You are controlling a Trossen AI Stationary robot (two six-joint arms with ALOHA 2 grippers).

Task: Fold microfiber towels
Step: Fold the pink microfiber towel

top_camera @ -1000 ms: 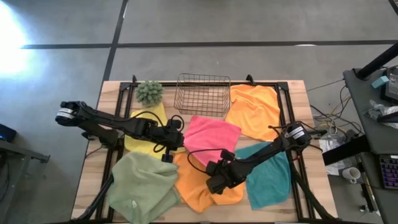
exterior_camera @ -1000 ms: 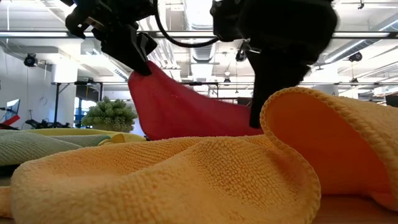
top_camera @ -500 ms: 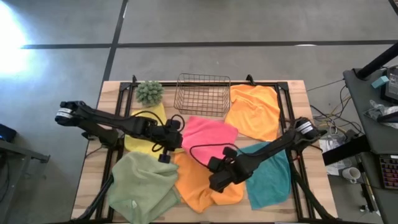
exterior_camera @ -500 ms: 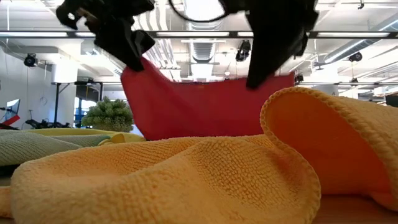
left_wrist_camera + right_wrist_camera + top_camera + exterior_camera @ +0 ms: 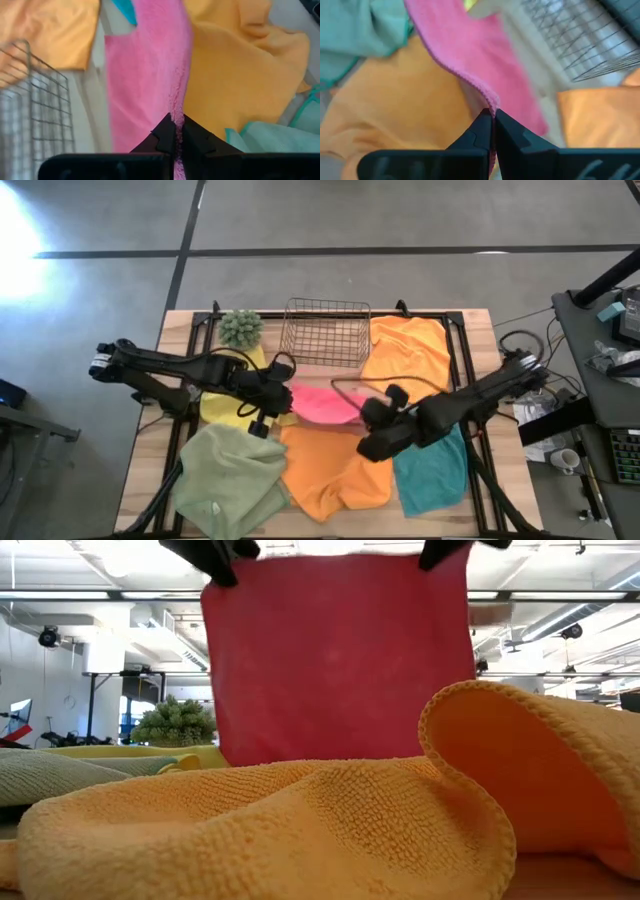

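Low view: my tools holding the pink towel (image 5: 335, 655) are cut off at top edge; its lower hem hidden behind the orange towel (image 5: 300, 830).

Even, bright overhead light on the pale wooden table (image 5: 470, 325), shadows soft. Hard white glare at nine o'clock on the grey concrete floor (image 5: 30, 230) (blown out). Low down, ceiling strip lights (image 5: 560, 597) glow; in the right wrist view the wire basket (image 5: 580, 45) smears with blur.
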